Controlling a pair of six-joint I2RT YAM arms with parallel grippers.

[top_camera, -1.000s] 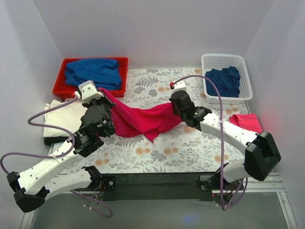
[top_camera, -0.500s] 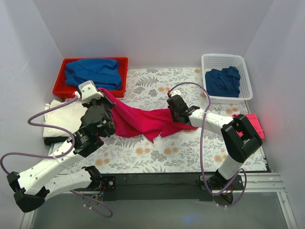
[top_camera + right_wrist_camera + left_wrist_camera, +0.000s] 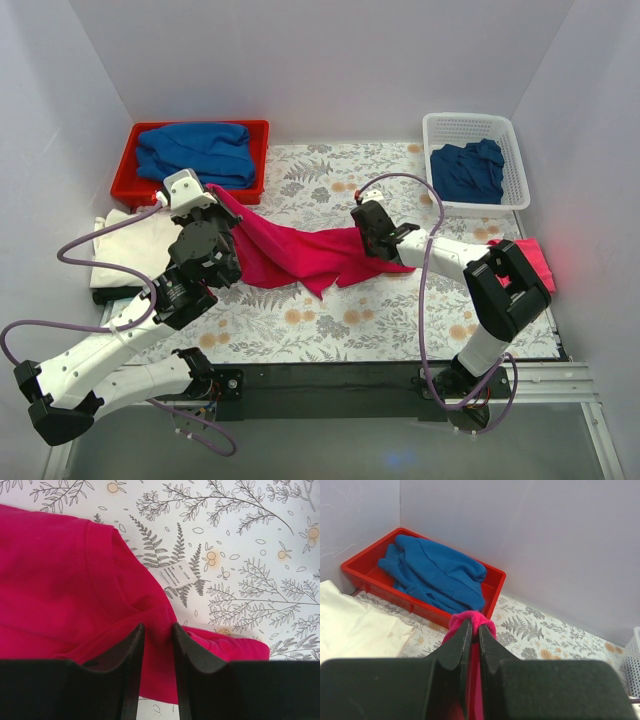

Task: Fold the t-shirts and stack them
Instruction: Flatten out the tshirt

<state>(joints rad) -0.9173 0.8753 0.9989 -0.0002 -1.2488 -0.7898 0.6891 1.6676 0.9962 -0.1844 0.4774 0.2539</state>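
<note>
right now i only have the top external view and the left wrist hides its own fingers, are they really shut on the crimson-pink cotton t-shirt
observer: yes. in the left wrist view the left gripper has its jaws pressed together on a bunched fold of the crimson-pink cotton t-shirt.
operator: and the right one, gripped or not
observer: the right wrist view shows the right gripper with a narrow gap and a ridge of the shirt running between the fingers. i cannot tell if it pinches.
operator: where's the neck label
observer: the small white fabric label lies flat on the floral tablecloth, just beyond those fingertips, at the shirt's edge.
</note>
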